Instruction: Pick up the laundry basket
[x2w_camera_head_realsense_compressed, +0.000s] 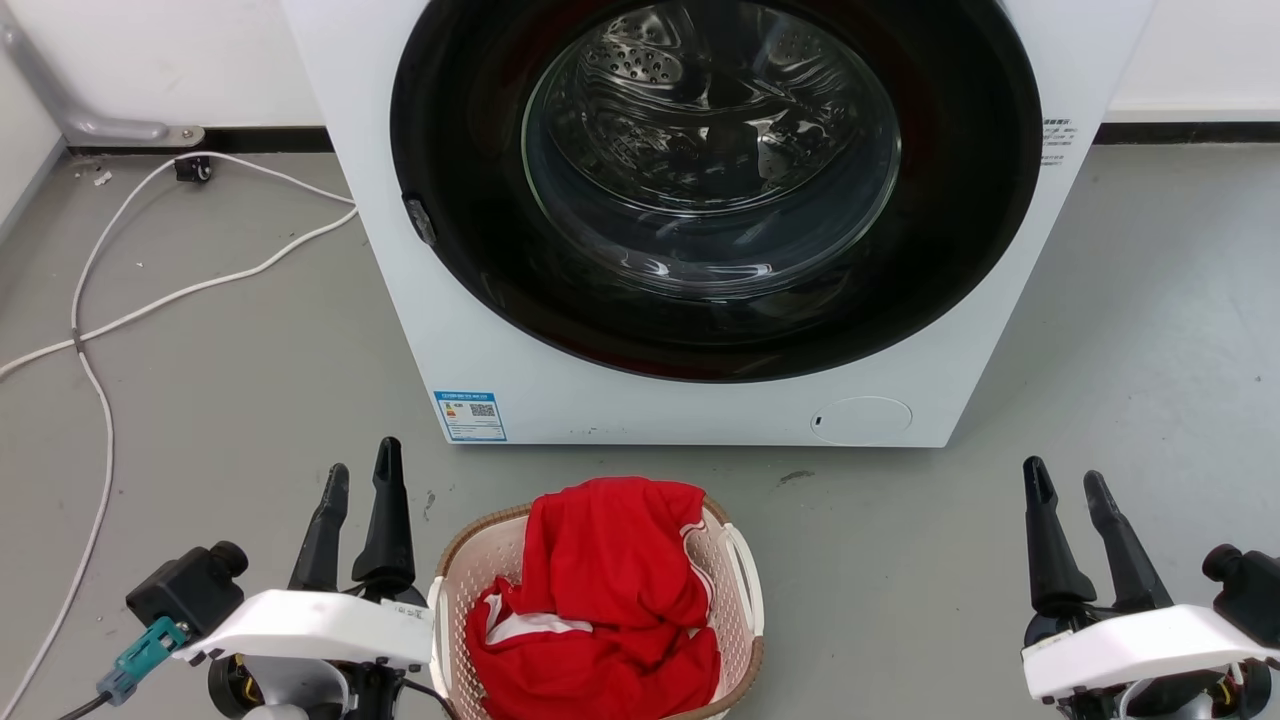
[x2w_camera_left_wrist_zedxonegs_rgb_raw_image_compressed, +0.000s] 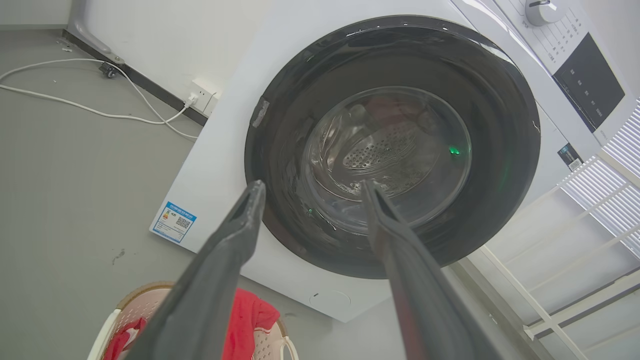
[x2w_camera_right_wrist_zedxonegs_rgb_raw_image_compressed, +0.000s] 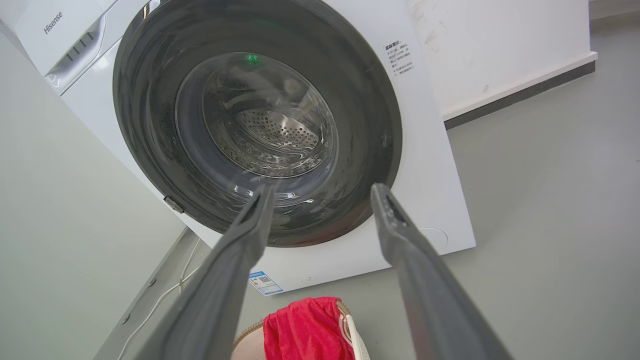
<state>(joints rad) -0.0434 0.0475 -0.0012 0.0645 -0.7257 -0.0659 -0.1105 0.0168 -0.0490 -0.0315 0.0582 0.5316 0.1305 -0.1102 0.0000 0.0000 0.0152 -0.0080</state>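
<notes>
The laundry basket (x2w_camera_head_realsense_compressed: 722, 600) between spread-fingered, empty grippers: left gripper (x2w_camera_head_realsense_compressed: 363, 458) just beside, right gripper (x2w_camera_head_realsense_compressed: 1063, 470) well apart.

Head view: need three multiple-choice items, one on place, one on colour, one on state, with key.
1. Where is the laundry basket?
A) on the floor, in front of the washing machine
B) inside the drum
C) on top of the machine

2. What colour is the garment in it?
A) blue
B) red
C) green

3. How is the left tool?
A) shut on a handle
B) shut on the garment
C) open, holding nothing

Key:
1 A, it stands on the grey floor before the machine.
2 B, red cloth heaps over the rim.
3 C, its fingers are spread with nothing between them.
</notes>
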